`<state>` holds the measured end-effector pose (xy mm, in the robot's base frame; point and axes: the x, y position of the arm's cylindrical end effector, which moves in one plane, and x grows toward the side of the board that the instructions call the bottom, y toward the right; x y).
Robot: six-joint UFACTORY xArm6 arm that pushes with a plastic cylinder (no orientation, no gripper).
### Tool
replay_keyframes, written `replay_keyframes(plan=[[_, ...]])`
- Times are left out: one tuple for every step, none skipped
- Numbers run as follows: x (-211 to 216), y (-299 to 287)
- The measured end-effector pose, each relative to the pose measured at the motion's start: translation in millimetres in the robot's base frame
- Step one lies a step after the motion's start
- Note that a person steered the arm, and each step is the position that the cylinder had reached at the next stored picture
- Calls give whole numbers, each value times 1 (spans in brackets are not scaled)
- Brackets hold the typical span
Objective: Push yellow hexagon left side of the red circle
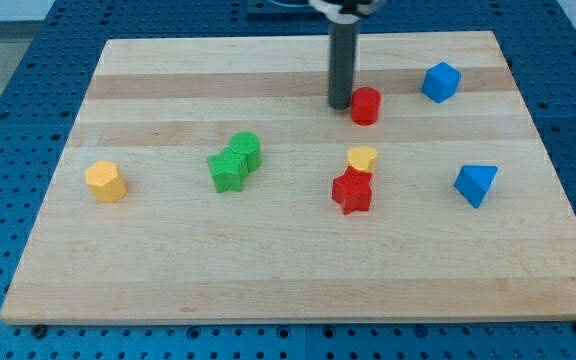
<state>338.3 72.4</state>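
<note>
I see a pale wooden board (268,270) with lengthwise grain bands, filling most of the view. Under it, a blue perforated surface (8,90) with a regular grid of holes shows on every side. Light is even and soft, with short shadows.

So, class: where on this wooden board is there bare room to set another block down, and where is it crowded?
Bare: the strip along the view's bottom, below the red star block. Crowded: where my tip nears the red cylinder block.

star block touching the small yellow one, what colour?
Red: the star touches the small yellow block. Only the camera view shows it.
</note>
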Motion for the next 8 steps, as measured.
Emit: replay_keyframes(plan=[[4,11],[4,11],[-27,15],[-37,50],[-27,71],[-6,71],[3,67],[13,55]])
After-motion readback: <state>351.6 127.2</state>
